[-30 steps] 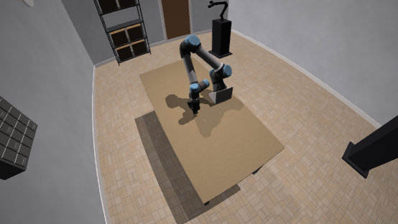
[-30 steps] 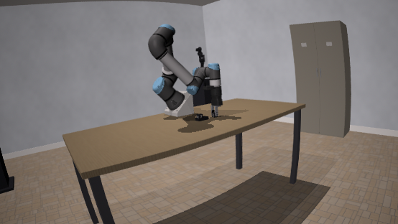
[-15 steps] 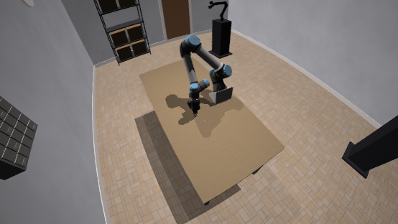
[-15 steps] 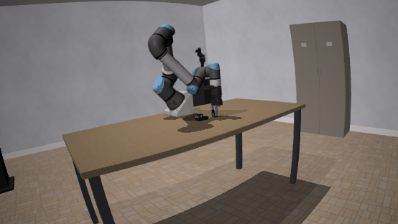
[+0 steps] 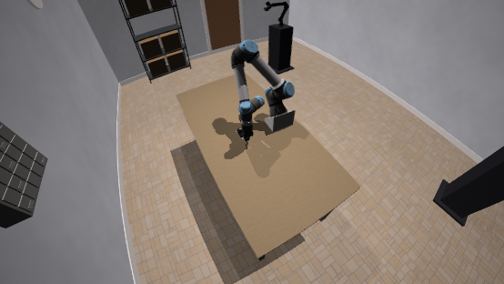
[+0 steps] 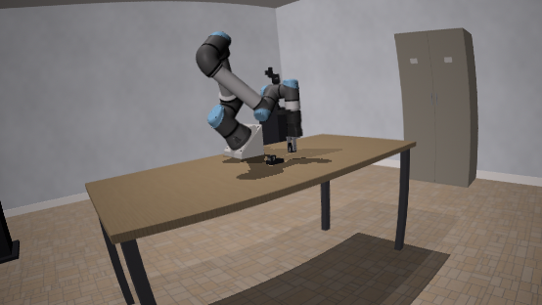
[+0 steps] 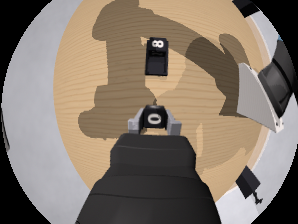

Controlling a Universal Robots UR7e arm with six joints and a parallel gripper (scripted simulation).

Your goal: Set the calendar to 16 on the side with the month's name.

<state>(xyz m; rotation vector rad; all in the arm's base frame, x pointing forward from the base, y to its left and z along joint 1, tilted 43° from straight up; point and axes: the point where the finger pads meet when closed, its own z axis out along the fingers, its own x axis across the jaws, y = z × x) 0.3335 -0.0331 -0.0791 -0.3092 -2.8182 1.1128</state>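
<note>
Grey walls surround a wooden table [image 6: 196, 196] on which our arm stands. Our gripper [image 7: 154, 120] hangs above the tabletop, its jaws clamped on a dark cube [image 7: 156, 117] with a white numeral. Beyond it, the dark tray [image 7: 157, 62] lies flat on the table, holding another cube [image 7: 158, 43].

Arm [image 6: 238, 91] bent, fingers gripping cube [image 7: 156, 117]

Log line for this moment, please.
gripper: shut on cube; tray: flat on table, second cube inside; date: not set
</note>
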